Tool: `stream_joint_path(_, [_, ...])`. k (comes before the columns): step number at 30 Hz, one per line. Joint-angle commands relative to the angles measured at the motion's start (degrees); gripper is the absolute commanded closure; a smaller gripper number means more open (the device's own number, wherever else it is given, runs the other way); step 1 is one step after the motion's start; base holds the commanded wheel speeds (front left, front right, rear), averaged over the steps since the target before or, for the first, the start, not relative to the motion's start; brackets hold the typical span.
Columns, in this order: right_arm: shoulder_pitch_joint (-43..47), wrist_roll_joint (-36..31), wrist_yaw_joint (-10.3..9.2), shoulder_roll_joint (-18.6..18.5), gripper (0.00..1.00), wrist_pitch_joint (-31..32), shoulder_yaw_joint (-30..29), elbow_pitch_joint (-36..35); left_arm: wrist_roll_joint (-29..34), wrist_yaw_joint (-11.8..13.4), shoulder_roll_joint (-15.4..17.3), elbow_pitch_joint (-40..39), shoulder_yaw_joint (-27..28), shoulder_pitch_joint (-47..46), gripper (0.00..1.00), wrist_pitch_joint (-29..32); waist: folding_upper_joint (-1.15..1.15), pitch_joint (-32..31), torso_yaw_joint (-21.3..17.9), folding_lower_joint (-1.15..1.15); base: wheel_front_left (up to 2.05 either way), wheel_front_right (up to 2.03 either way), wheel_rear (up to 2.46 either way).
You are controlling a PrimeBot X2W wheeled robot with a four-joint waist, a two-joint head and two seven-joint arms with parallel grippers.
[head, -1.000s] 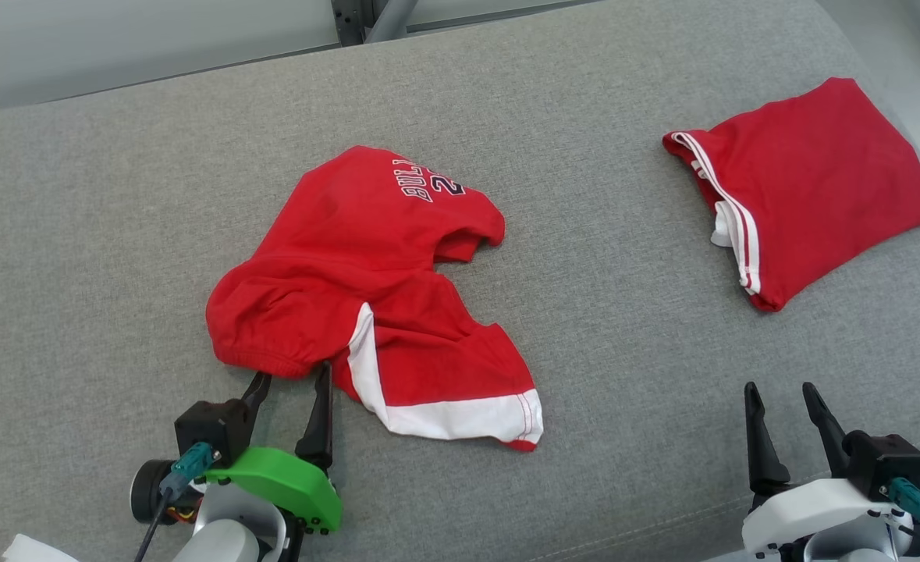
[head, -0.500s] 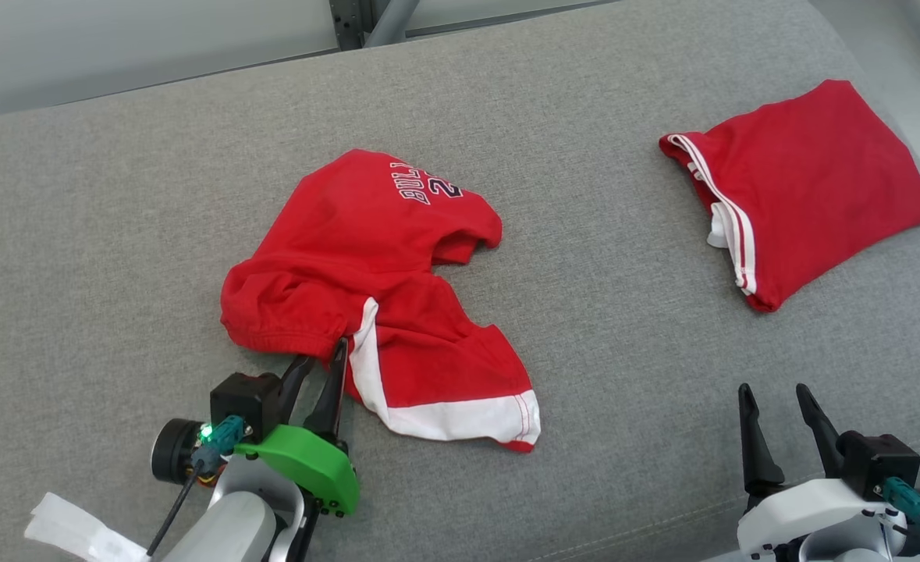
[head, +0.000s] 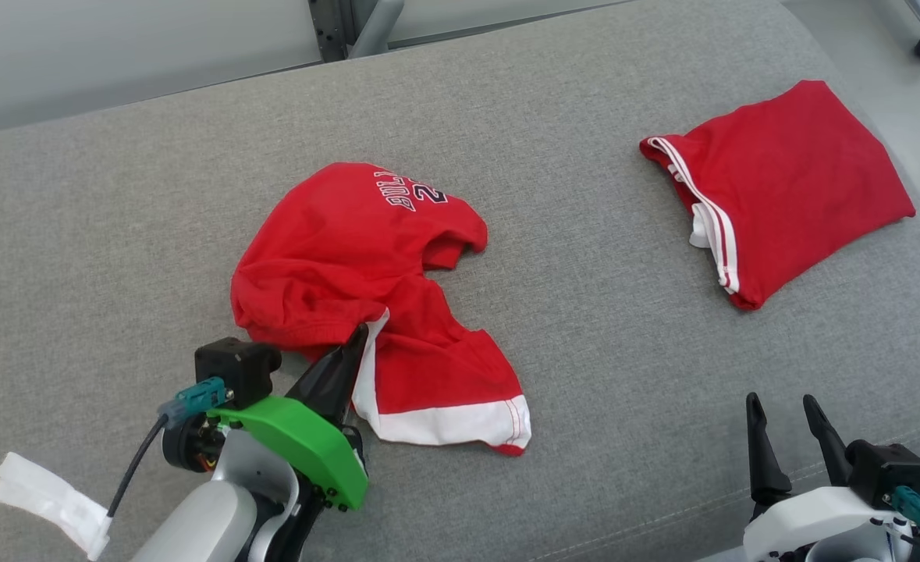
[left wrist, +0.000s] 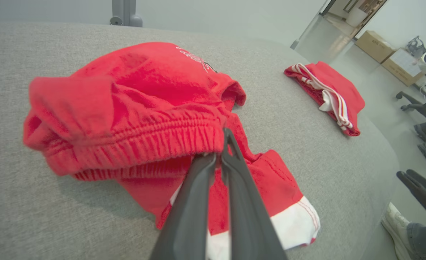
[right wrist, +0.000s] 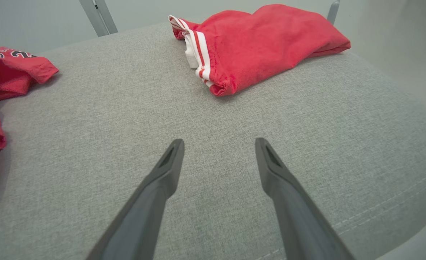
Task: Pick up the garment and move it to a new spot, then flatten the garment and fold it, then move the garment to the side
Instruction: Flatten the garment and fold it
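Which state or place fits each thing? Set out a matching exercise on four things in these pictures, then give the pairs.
1 left gripper
2 right gripper
3 crumpled garment
4 folded garment

A far right of the grey cushion
B fingers apart over bare fabric
C shut on an elastic waistband
D bunched, mid-cushion

Pairs: 1-C, 2-B, 3-D, 4-A

Grey upholstered surface, crumpled red garment, folded red garment

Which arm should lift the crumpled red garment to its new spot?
Left. The left gripper is shut on the crumpled garment at its elastic waistband; the right gripper stands open above bare grey cushion, apart from it.
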Motion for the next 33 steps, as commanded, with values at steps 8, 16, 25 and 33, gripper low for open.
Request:
stream_joint_path(8, [0.63, 1.23, -0.11, -0.07, 0.0, -0.18, 0.4, 0.19, -4.65, 6.36, 8.3, -23.53, 0.67, 8.83, 1.0, 11.67, 0.03, -0.09, 3.43, 0.0, 0.0, 0.0, 0.0])
stream_joint_path(16, [-0.44, 0.53, -0.11, -0.08, 0.0, -0.18, 0.66, 0.04, -10.81, 8.09, 14.86, -35.21, -0.11, 14.68, 1.0, 21.19, 0.03, 1.0, 5.95, 0.0, 0.0, 0.0, 0.0])
stream_joint_path(25, [-1.23, 0.02, -0.11, -0.12, 0.0, -0.18, 1.62, 0.29, -12.83, 9.28, 16.58, -19.12, 2.94, 13.86, 1.0, 22.22, 0.03, 3.27, 6.6, 0.0, 0.0, 0.0, 0.0])
stream_joint_path(33, [-0.29, -0.76, -0.11, -0.11, 0.0, -0.18, 1.35, 1.87, -13.49, 5.71, 9.74, -0.99, 2.1, 9.46, 1.0, 18.44, 0.03, 3.24, 6.37, 0.0, 0.0, 0.0, 0.0])
